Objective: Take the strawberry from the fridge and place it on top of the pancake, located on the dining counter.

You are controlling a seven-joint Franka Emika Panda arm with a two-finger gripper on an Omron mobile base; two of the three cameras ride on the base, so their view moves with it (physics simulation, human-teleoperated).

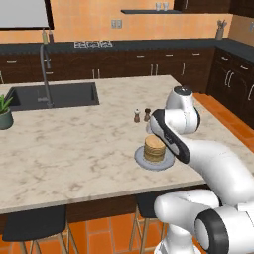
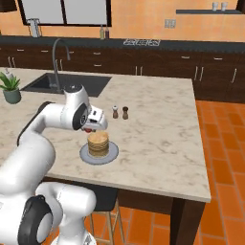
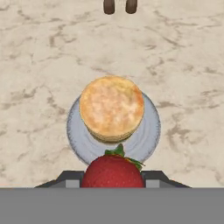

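Observation:
My gripper (image 3: pixel 113 179) is shut on the strawberry (image 3: pixel 113 171), a dark-red fruit with a green leafy cap held between the finger tips. It hangs just above the near rim of the grey plate (image 3: pixel 148 131) that carries the pancake (image 3: pixel 111 107) stack. The plate (image 2: pixel 111 154) sits near the front edge of the dining counter (image 2: pixel 158 129). From the right base, the hand (image 2: pixel 95 125) hovers close over the pancake (image 2: pixel 98 143), with the strawberry (image 2: pixel 87 128) showing red under it. From the left base, my arm partly covers the pancake (image 1: pixel 154 148). The fridge is out of view.
Salt and pepper shakers (image 2: pixel 119 112) stand just behind the plate. A black sink (image 1: pixel 54 95) with a tall faucet (image 1: pixel 45 74) and a potted plant (image 1: pixel 4 111) lie to the left. Dark stools (image 1: pixel 34 223) stand below the counter's front edge.

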